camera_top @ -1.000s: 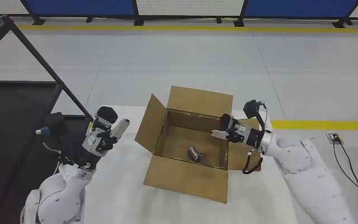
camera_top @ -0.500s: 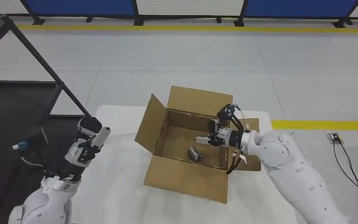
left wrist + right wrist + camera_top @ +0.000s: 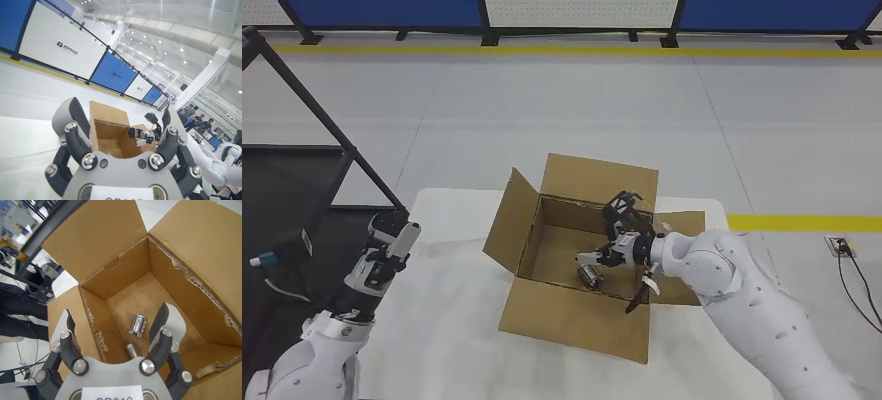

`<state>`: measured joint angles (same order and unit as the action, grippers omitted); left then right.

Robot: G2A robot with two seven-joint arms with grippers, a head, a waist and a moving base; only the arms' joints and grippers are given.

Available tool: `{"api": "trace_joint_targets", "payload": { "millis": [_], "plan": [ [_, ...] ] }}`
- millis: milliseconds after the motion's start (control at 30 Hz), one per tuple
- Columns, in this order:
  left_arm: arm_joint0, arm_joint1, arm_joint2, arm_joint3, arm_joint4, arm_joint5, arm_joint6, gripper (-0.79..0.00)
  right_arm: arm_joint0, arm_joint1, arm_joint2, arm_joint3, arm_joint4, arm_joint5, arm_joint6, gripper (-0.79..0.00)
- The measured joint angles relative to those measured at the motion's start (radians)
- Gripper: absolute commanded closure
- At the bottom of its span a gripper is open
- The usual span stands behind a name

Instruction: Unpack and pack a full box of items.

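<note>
Right gripper [image 3: 594, 260] is hanging inside the open cardboard box [image 3: 572, 320] at the centre of the top view, jaws spread wide and gripping nothing. Slotted metal cylinder [image 3: 138, 326] is lying on its side on the box floor, just below the fingertips, nearer one finger than the other. Its long axis is running roughly along the gripper's pointing line, flanged end toward the wrist, so the fingers look set to close across its body. Short metal tube [image 3: 130, 350] is lying just beside that flange. Left gripper [image 3: 402, 240] is sitting at the middle left of the top view, well apart from the box, jaws likewise spread and empty. The right arm is clearly nearer. Likely next move: a small sideways shift to centre the cylinder, then a drop.
</note>
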<state>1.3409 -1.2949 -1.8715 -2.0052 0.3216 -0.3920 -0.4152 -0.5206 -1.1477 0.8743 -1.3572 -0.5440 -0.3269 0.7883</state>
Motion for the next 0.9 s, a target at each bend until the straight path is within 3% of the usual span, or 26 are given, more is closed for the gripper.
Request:
{"api": "trace_joint_targets", "payload": {
  "millis": [167,333,633,900],
  "plan": [
    [0.012,0.008,-0.024,0.058,-0.018,0.010,-0.017,-0.785,0.142,-0.071,-0.167,0.088,-0.106,0.170,0.070,-0.785],
    [0.049,0.012,-0.043,0.077,-0.094,0.003,-0.016,-0.785,0.272,-0.166,-0.331,0.263,-0.142,0.250,0.170,-0.785],
    [0.059,0.014,-0.052,0.073,-0.099,-0.001,-0.017,-0.785,0.371,-0.326,-0.473,0.614,-0.014,0.145,0.330,-0.785],
    [0.059,0.014,-0.052,0.073,-0.099,-0.001,-0.017,-0.785,0.373,-0.328,-0.473,0.619,-0.015,0.147,0.326,-0.785]
  ]
}}
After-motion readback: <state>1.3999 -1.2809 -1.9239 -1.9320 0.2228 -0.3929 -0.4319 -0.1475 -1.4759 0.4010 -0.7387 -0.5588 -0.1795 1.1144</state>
